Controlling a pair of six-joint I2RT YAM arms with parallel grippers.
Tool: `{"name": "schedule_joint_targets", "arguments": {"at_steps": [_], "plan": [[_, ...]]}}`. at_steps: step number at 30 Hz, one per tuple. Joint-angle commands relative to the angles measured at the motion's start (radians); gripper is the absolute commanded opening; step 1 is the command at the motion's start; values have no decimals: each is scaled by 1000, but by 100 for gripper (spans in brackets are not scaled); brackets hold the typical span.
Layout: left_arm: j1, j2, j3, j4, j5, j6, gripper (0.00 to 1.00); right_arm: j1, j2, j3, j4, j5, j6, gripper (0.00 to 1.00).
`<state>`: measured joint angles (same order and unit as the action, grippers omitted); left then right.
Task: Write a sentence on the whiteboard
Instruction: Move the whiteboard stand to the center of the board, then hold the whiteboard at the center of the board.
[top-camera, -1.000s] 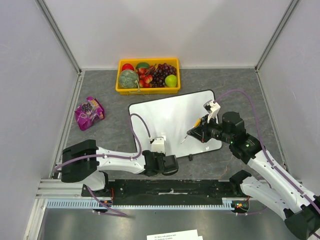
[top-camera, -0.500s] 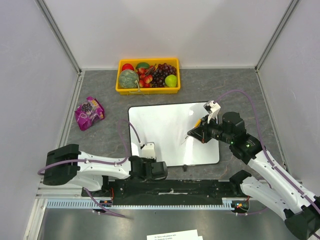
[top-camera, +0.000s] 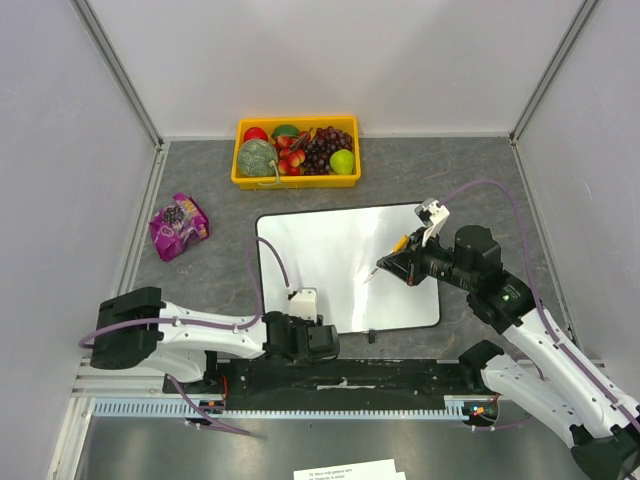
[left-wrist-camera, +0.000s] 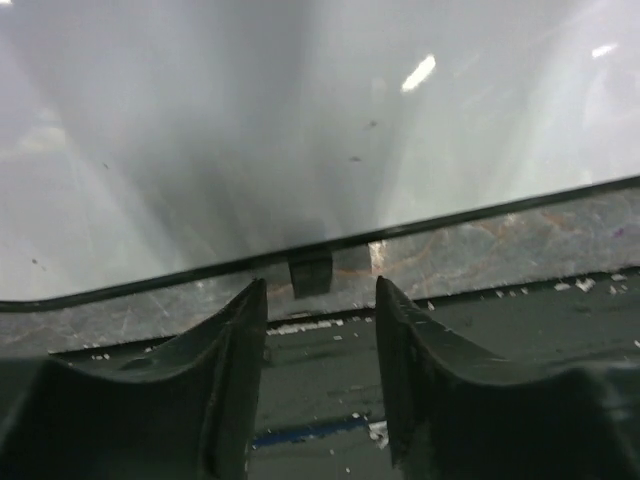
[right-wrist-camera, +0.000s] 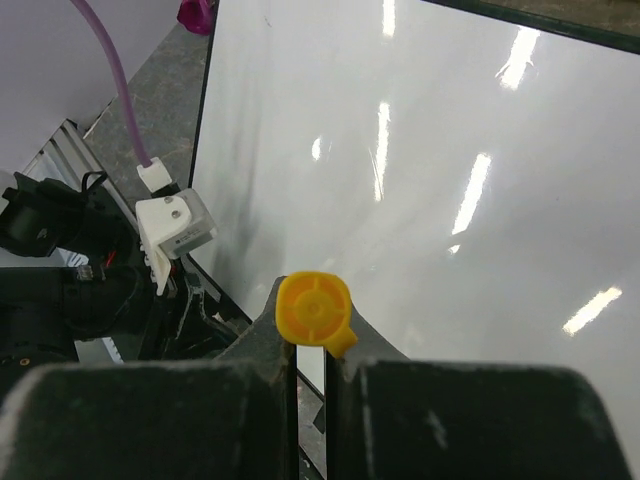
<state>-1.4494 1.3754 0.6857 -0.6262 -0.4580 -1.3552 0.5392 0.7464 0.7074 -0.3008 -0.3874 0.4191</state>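
The whiteboard (top-camera: 340, 262) lies flat mid-table, its sides square to the table. No lettering shows on it. My right gripper (top-camera: 408, 264) is shut on an orange marker (top-camera: 388, 266), held slanted over the board's right part with the tip pointing down-left. In the right wrist view the marker's orange end (right-wrist-camera: 314, 309) sits between my shut fingers, with the board (right-wrist-camera: 420, 150) beneath. My left gripper (top-camera: 322, 342) is open and empty just off the board's near edge (left-wrist-camera: 300, 250), low over the black base rail.
A yellow tray (top-camera: 296, 181) of fruit stands beyond the board. A purple snack bag (top-camera: 178, 226) lies at the left. A small black piece (top-camera: 371, 337) sits against the board's near edge and shows in the left wrist view (left-wrist-camera: 310, 272).
The board has swung from a tilt to lying square. My left gripper has drawn back from its near edge toward the base rail. The right gripper with the marker has shifted slightly right.
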Motion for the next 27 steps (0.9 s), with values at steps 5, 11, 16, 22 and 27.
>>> {"name": "schedule_joint_targets", "arguments": {"at_steps": [5,11,16,22,27], "plan": [[-16,-170,77,-44,41,138,72,-2,-48,47,-6,-5,7,0],[-17,-257,153,-76,62,264,86,-2,-58,46,-9,-5,7,0],[-9,-320,181,-90,53,326,92,-1,-68,35,-9,4,4,0],[50,-369,138,54,160,433,95,-1,-81,26,-8,10,3,0],[147,-365,109,147,274,513,95,-1,-85,21,-11,15,6,0]]}}
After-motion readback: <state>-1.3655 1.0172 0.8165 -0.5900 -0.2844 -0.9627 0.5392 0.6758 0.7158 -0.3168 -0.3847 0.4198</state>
